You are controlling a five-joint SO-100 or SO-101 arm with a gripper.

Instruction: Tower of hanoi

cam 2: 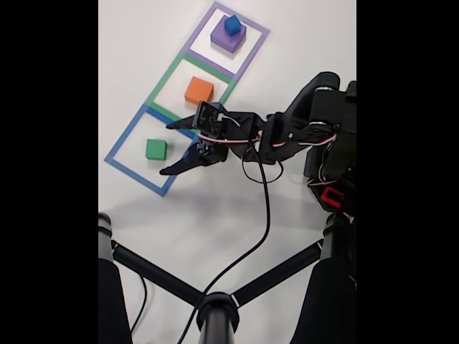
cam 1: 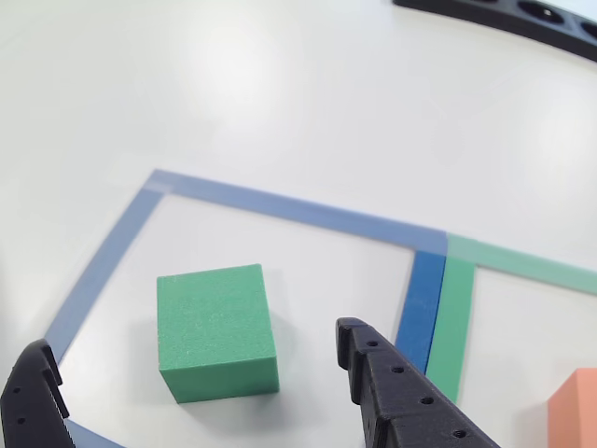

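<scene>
Green block [cam 2: 155, 149] sits alone in blue tape square [cam 2: 122, 140], lower left of fixed view — gripper [cam 2: 168, 147] fingers spread wide, straddling approach, prob. lining up for grab.

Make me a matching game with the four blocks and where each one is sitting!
Blocks:
1. green block
2. orange block
3. purple block
4. blue block

Places:
A. on top of another block
B. inside the purple tape square, under a smaller block
C. inside the blue tape square
D. inside the green tape square

Pairs: 1-C, 2-D, 3-B, 4-A
</scene>
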